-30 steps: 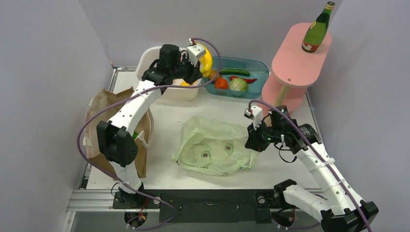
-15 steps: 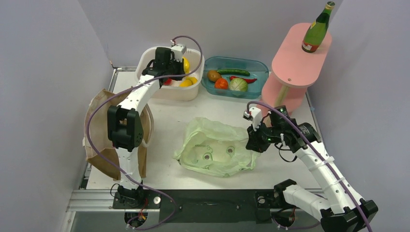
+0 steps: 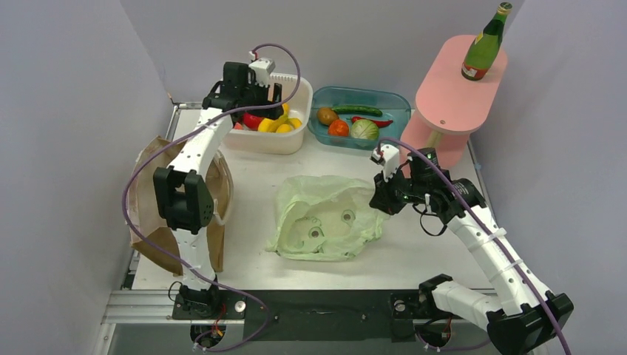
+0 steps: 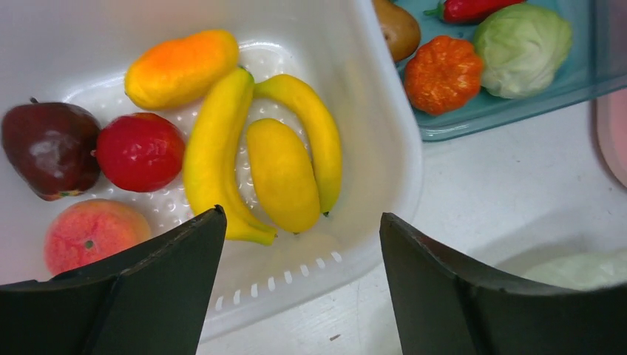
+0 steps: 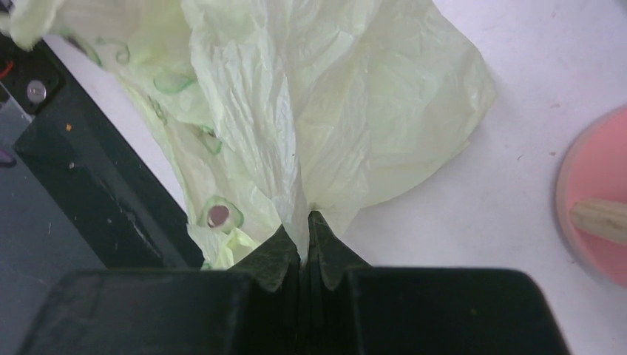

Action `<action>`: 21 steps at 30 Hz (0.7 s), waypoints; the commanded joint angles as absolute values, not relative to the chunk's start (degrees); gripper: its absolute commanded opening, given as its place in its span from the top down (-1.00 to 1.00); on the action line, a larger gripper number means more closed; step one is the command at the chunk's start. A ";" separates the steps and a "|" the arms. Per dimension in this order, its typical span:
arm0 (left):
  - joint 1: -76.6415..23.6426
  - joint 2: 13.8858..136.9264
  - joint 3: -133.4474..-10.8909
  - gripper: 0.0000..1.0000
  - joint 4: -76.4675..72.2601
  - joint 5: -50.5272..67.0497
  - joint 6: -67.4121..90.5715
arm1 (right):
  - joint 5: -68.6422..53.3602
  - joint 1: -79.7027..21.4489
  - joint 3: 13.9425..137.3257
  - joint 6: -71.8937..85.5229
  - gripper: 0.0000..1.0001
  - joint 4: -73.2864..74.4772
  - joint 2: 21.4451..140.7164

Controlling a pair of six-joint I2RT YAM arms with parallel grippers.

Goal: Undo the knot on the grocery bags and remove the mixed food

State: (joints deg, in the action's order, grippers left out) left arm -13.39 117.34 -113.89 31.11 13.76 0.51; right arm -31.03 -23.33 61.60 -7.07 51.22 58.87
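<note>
My left gripper (image 4: 302, 214) hangs open over the near wall of a white tub (image 4: 370, 111), nothing between its fingers. In the tub lie two yellow bananas (image 4: 214, 148), a yellow fruit (image 4: 281, 174), an orange one, a red round fruit (image 4: 139, 150), a dark red one and a peach. My right gripper (image 5: 304, 222) is shut on a fold of the pale green plastic bag (image 5: 333, 96), which lies crumpled mid-table (image 3: 325, 218). The brown paper bag (image 3: 151, 185) sits at the left edge, partly behind my left arm.
A teal tray (image 3: 395, 111) beside the tub holds a cabbage (image 3: 364, 129), an orange round fruit (image 4: 442, 74), a red chilli (image 3: 373, 120) and a green vegetable. A green bottle (image 3: 484, 44) stands on the pink stand (image 3: 458, 81) at the back right.
My left gripper swung left from the teal tray's edge to above the white tub and opened; the banana it carried now lies in the tub. My right gripper pulled the bag's edge slightly back.
</note>
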 commanded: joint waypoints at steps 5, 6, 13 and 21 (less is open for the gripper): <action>-12.82 94.22 -111.99 -0.51 39.42 17.88 -7.22 | -28.06 -26.73 66.81 1.66 1.00 35.15 63.90; -12.69 91.39 -111.23 -0.51 40.67 16.64 -8.44 | -27.36 -27.91 67.06 3.23 1.00 33.66 64.30; -2.47 78.02 -105.40 -0.49 54.32 15.62 -8.08 | -24.59 -32.02 74.79 9.84 1.00 20.50 74.63; 8.06 66.35 -90.37 -0.49 68.74 10.54 -17.62 | -24.99 -33.50 85.70 6.16 0.26 25.36 84.58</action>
